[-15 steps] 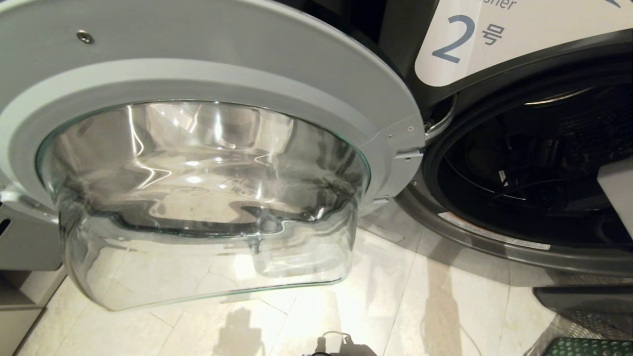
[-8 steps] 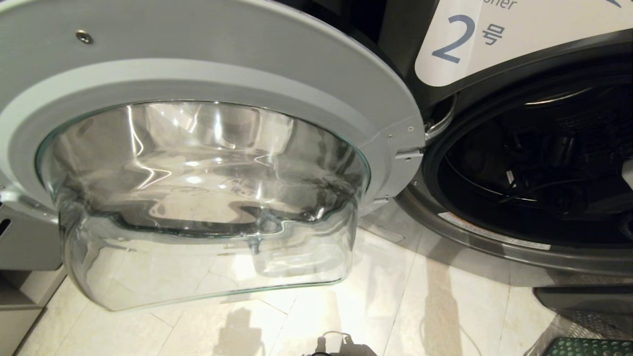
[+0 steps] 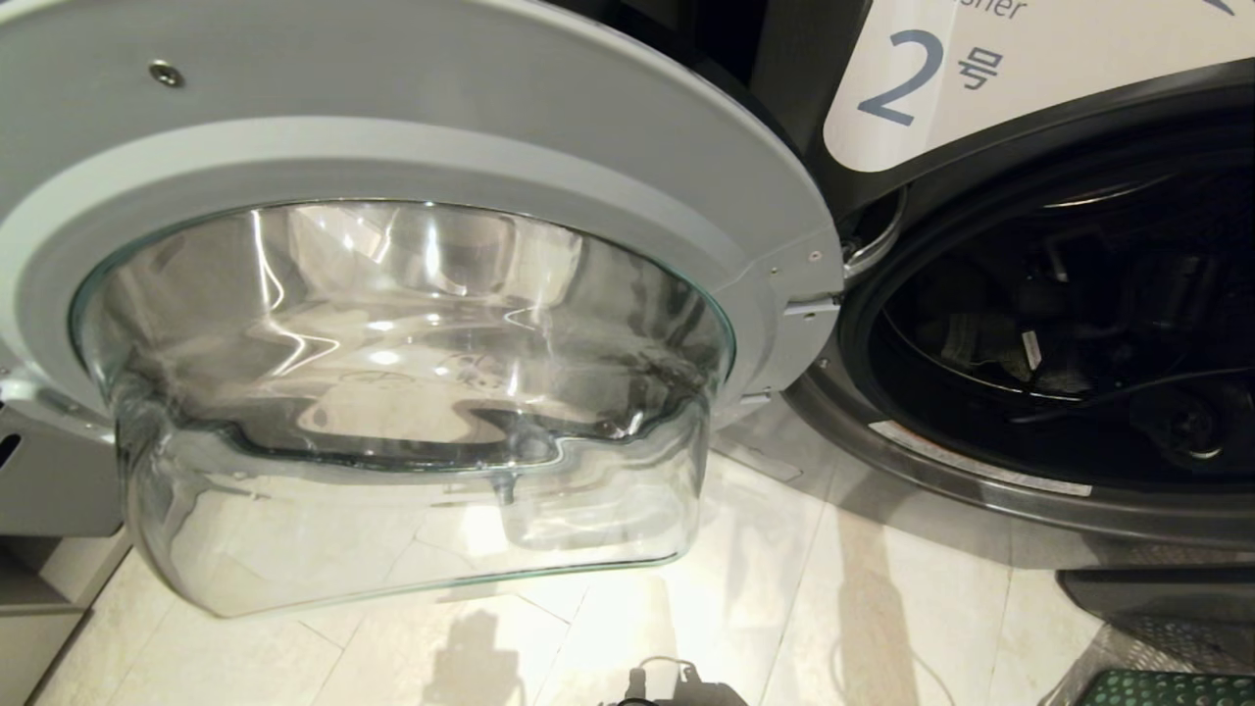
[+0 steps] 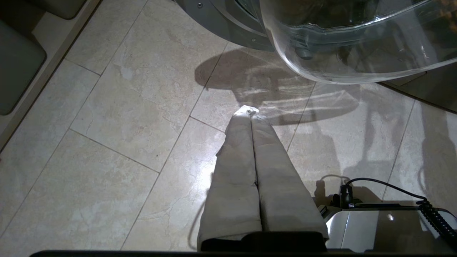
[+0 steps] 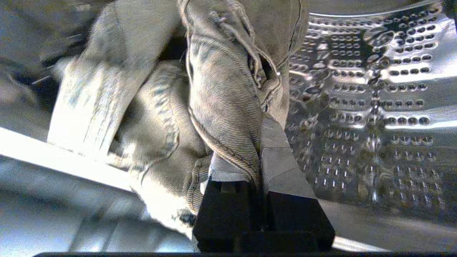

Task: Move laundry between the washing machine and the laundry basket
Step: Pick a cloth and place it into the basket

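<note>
Right wrist view: the right gripper (image 5: 255,150) is seen clenched on a fold of grey-green laundry (image 5: 221,96) with a stitched hem, inside the perforated steel drum (image 5: 375,107). More of the cloth is bunched just beside the fingers. From the head view, the washer (image 3: 824,118) marked 2 is shown with its door (image 3: 412,324) swung wide and its dark opening at the right. A corner of the green basket (image 3: 1167,686) is seen on the floor (image 3: 863,608) below that opening. The left gripper (image 4: 251,117) is held closed and empty over the tiles, near the glass door bowl.
</note>
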